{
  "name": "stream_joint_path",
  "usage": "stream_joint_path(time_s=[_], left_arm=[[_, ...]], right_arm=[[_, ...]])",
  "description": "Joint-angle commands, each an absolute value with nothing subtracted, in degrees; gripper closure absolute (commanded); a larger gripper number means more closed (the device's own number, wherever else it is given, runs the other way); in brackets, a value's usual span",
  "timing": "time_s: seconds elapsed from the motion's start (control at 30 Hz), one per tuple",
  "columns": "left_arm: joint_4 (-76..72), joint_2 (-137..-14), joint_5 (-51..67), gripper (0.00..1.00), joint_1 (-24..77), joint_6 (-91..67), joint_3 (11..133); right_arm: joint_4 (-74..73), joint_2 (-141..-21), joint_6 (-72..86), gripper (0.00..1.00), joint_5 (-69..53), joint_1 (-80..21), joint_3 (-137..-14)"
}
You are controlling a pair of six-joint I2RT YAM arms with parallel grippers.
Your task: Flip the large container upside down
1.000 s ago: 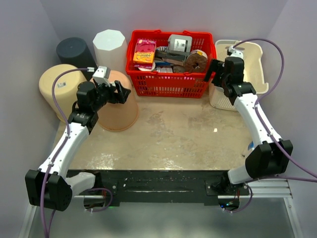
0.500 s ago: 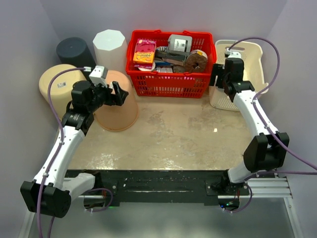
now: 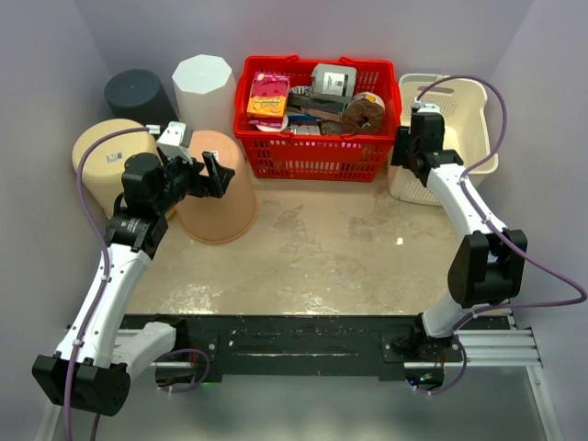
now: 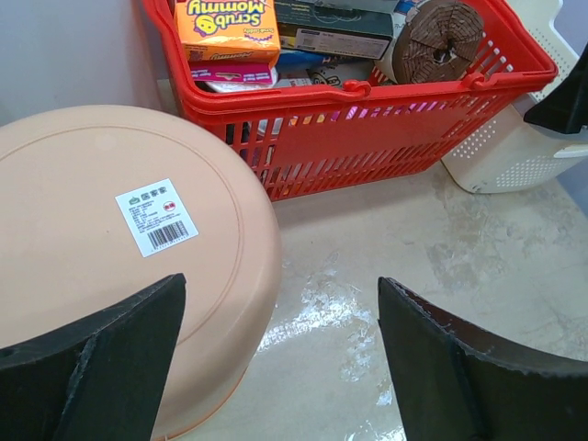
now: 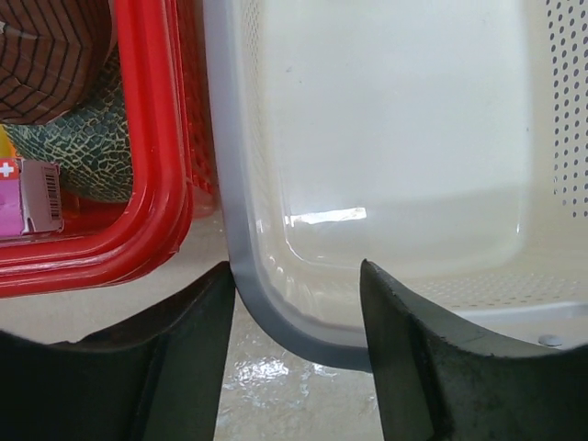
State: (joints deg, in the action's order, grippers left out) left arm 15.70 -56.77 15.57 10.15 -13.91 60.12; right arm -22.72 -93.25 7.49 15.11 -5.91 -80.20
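Observation:
The cream perforated basket [image 3: 459,119] stands upright at the back right, beside the red basket. In the right wrist view its grey rim corner [image 5: 276,312] lies between my fingers. My right gripper [image 3: 405,150] [image 5: 296,354] is open and straddles that near-left corner: one finger outside by the red basket, one inside over the cream wall. My left gripper [image 3: 209,175] [image 4: 280,367] is open and empty. It hovers over the right edge of an upturned peach bucket [image 3: 218,188] [image 4: 110,239] at the left.
The red basket [image 3: 317,147] [image 4: 386,129] full of packages stands at the back middle, close against the cream basket. Upturned tan [image 3: 103,158], black [image 3: 140,92] and white [image 3: 204,81] buckets stand at the back left. Grey walls close in on both sides.
My right gripper has moved slightly to the front onto the cream basket's near-left corner. My left arm has drawn a little left and to the front over the peach bucket.

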Motion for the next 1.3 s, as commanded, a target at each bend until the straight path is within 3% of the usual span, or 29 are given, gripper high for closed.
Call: stream_joint_path(time_s=[0.0,0.43,1.27], left_arm=[[15.2,-56.1,15.6,0.11,10.3,-14.0,60.1],[14.7,-56.9,16.3,0.11,10.3,-14.1,59.5],[12.9,-56.9,20.0,0.11,10.3,-17.0,57.7]], right_arm=[[-24.4,-90.6,7.2,0.48,17.4,-5.5,-77.9],[-32.1,-83.7,13.0,0.53,16.0,-5.5,-72.4],[-32.3,-56.5,31.2,0.48,-1.1,-9.6,-51.1]])
